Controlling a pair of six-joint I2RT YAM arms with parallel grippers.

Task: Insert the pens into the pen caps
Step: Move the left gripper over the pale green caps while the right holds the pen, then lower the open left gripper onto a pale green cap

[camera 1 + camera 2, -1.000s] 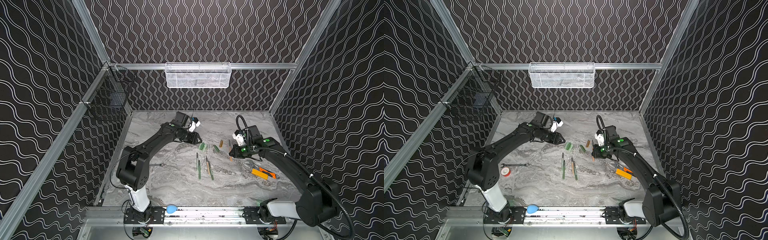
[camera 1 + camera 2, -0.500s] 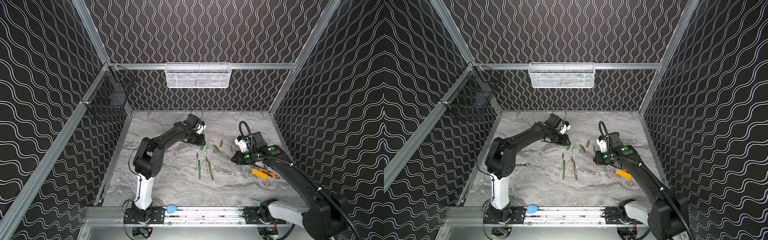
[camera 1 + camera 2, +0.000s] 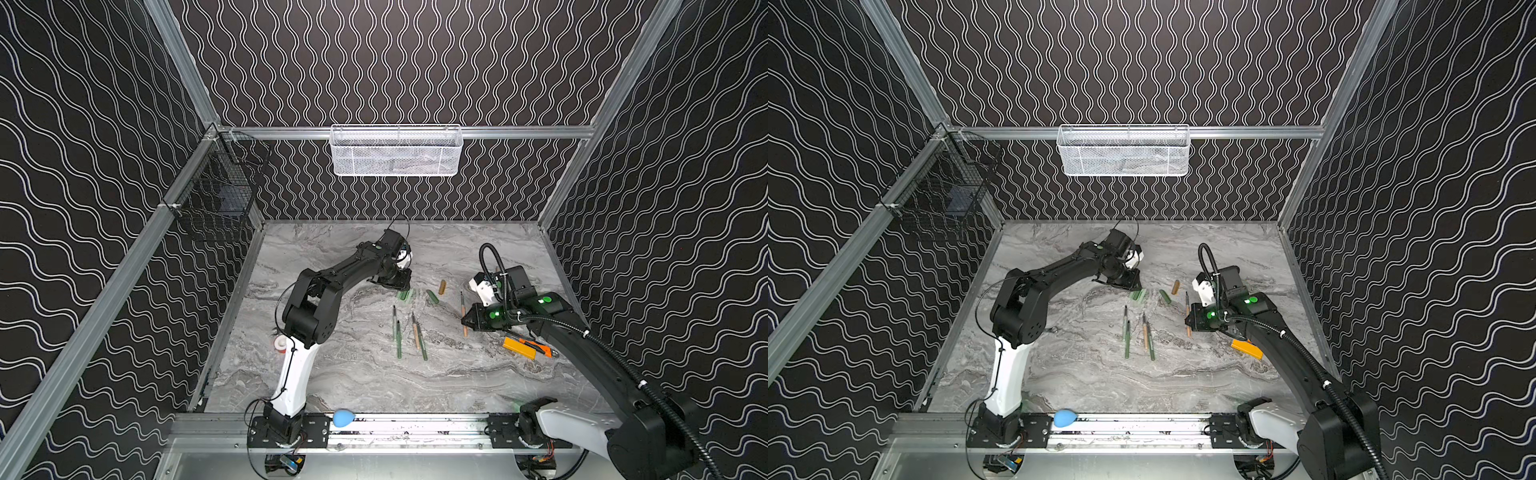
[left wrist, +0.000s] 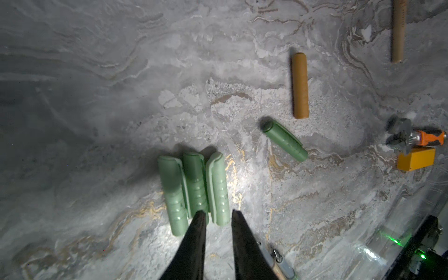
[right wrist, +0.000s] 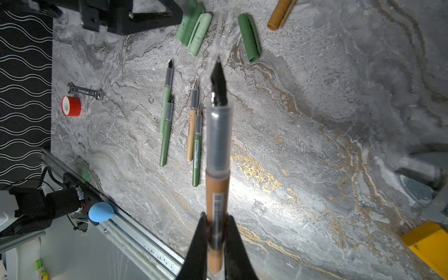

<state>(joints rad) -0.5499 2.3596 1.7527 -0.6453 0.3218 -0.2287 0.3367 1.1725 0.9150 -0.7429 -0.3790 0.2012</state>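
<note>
Right hand point(image 5: 216, 218) grips tan pen point(image 5: 217, 145), nib pointing toward caps point(image 5: 194, 31).

Left arm point(image 3: 345, 270): matte black angular links. White lower link point(image 3: 293, 374), thin black cable point(image 3: 286, 376) along it. Black base plate point(image 3: 316, 426) dotted with screws. White camera housing point(image 3: 405, 259) at the wrist.

Right arm point(image 3: 582, 345): black links, white base shell point(image 3: 569, 419), ribbed black conduit point(image 3: 485, 246) held by white ties. Green lit dots point(image 3: 494, 314) on the wrist links.

Left gripper point(image 4: 217, 212) and right gripper point(image 5: 215, 215): smooth black fingers point(image 4: 194, 242) tapering to narrow points.
</note>
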